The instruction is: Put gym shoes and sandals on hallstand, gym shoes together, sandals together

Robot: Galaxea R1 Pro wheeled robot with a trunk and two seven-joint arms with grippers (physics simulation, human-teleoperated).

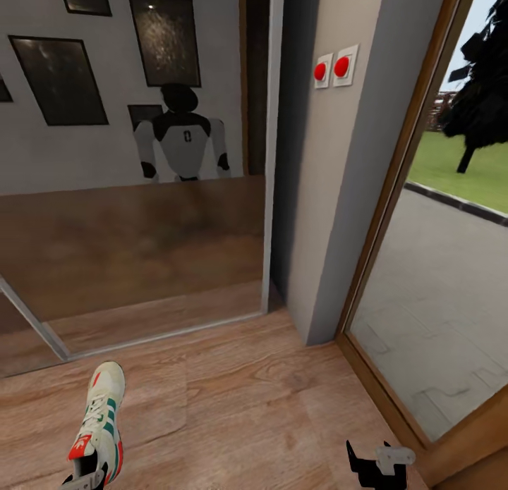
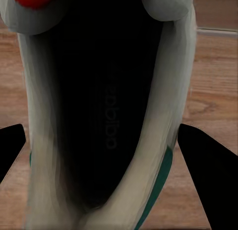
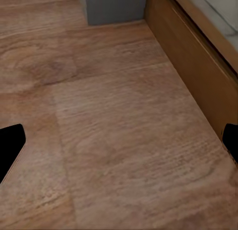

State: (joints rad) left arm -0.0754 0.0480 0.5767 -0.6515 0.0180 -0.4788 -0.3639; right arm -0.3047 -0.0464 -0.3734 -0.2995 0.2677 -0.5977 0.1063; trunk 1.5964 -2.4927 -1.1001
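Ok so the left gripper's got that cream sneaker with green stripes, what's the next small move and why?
Probably turn the base to find the hallstand. The left gripper seems shut on the cream-white green-striped gym shoe, above the wood-grain plank floor; ahead stand a mirror and glass door.

Even, soft simulator light fills the corridor, brightest through the glass door from the daylit outside. The mirror reflects dimly, without glare. Shadows on the floor are faint. The left wrist view is blurred at close range, the gym shoe interior almost black.
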